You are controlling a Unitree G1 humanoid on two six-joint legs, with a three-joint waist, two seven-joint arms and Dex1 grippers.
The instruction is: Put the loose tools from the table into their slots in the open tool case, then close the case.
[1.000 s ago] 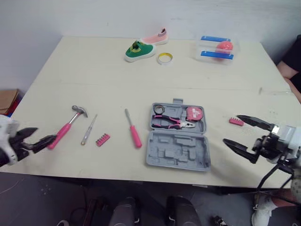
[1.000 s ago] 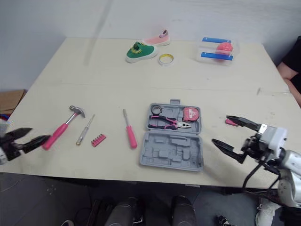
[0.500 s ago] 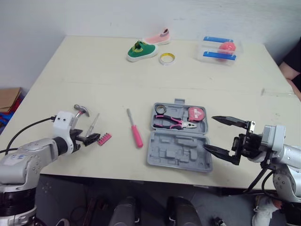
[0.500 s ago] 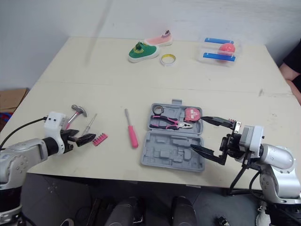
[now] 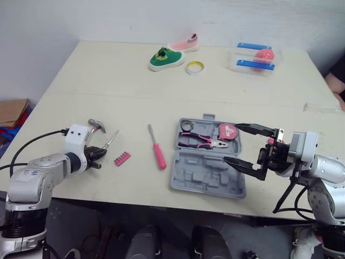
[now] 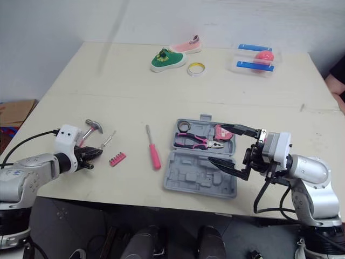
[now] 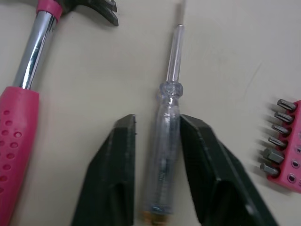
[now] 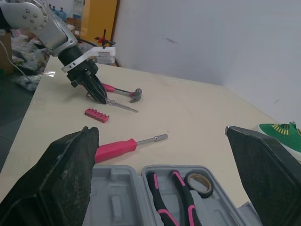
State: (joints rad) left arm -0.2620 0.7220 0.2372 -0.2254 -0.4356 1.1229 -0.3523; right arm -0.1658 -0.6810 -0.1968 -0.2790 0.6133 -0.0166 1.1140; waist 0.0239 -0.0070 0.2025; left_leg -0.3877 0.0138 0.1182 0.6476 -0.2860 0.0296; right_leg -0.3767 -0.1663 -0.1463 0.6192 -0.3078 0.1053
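**Clear screwdriver lined up for the grab**

The clear-handled screwdriver point(image 7: 168, 101) is straddled on the table point(image 5: 135, 81) by the left gripper point(image 7: 156, 125). Its fingers are set partly open on either side of the handle, one just against it and the other a little apart, and nothing is gripped yet. The handle is approached lengthwise, likely so that the hammer point(image 7: 19, 127) on one side and the pink bit holder point(image 7: 284, 160) on the other are not knocked. The right gripper point(image 5: 231, 143) is held wide open and empty over the tool case point(image 5: 205, 181), by the seated pliers point(image 5: 202, 141), seemingly poised in readiness. The pink screwdriver point(image 5: 158, 155) is seen lying between bit holder and case. A closing squeeze is called for next.
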